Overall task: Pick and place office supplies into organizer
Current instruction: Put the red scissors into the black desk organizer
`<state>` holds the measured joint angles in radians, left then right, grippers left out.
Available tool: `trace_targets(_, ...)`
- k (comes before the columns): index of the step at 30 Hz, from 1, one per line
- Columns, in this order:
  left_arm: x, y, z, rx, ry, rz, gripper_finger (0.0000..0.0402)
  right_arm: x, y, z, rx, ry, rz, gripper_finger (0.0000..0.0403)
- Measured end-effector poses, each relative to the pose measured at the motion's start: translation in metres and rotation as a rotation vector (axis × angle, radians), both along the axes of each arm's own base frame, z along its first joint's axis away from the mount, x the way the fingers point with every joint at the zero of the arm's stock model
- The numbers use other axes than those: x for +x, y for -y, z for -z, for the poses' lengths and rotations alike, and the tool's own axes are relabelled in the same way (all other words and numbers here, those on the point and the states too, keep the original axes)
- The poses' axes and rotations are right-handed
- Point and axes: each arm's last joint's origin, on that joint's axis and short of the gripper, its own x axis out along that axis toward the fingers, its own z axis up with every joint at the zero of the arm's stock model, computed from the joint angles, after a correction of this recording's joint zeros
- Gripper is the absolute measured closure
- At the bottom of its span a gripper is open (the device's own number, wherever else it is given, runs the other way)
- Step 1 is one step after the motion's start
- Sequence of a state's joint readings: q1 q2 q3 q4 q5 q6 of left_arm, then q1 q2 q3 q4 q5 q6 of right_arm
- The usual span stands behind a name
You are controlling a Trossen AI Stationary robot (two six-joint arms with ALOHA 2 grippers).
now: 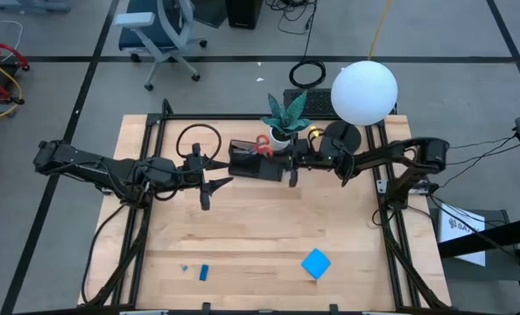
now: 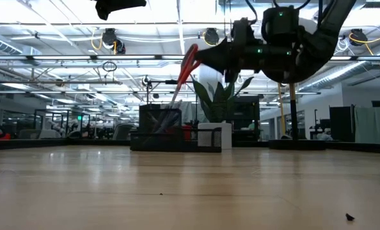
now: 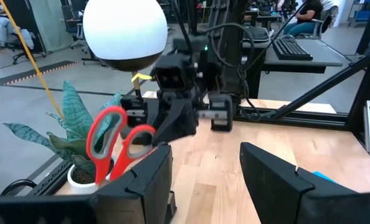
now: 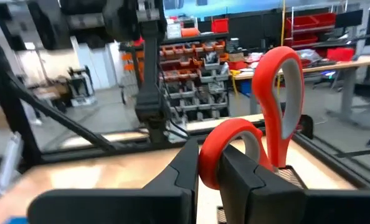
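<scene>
The red-handled scissors (image 2: 185, 70) stand tilted, blades down inside the black organizer (image 1: 245, 164), which sits at the table's far middle next to the white plant pot (image 1: 280, 134). My right gripper (image 1: 282, 160) is level at the scissors' handles and shut on them. My left gripper (image 1: 209, 182) hovers open just left of the organizer, holding nothing. The blue square pad (image 1: 316, 262) and the small blue eraser piece (image 1: 204, 272) lie flat near the table's near edge. I cannot make out the pens. My right gripper (image 4: 210, 180) pinches the rim of the scissors' lower handle loop (image 4: 225, 134) between its two fingers, coming level from the table's right side. The scissors stand tilted with the handles up (image 3: 107, 137) and the blades down in the organizer (image 2: 171, 131).
The plant (image 1: 286, 112) rises just behind the organizer, and a white globe (image 1: 363, 92) stands at the far right. A black cable loop (image 1: 198, 138) lies left of the organizer. Bare wood (image 1: 260, 227) spreads across the table's middle.
</scene>
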<state>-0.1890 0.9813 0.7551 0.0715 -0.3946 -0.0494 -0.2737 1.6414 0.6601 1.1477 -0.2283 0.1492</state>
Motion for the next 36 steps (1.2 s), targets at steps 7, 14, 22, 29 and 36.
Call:
trace_targets(7, 0.0, 0.0, 0.0, 0.0, 0.0, 0.0, 0.0206, -0.007, -0.005, -0.014, 0.008, -0.037, -0.018, 0.0374)
trace_targets(14, 0.0, 0.0, 0.0, 0.0, 0.001, 0.0, 0.0206, -0.007, -0.009, -0.017, -0.117, -0.022, -0.022, 0.0374)
trace_targets(22, 0.0, 0.0, -0.001, -0.001, 0.006, 0.0, 0.0206, -0.008, -0.006, -0.021, -0.15, 0.022, -0.006, 0.0374)
trace_targets(29, 0.0, 0.0, -0.001, -0.001, 0.008, 0.0, 0.0206, -0.001, -0.005, -0.023, -0.142, 0.023, -0.01, 0.0374)
trace_targets(36, 0.0, 0.0, -0.001, -0.002, 0.012, 0.0, 0.0206, 0.023, -0.007, -0.019, -0.112, 0.006, -0.089, 0.0374)
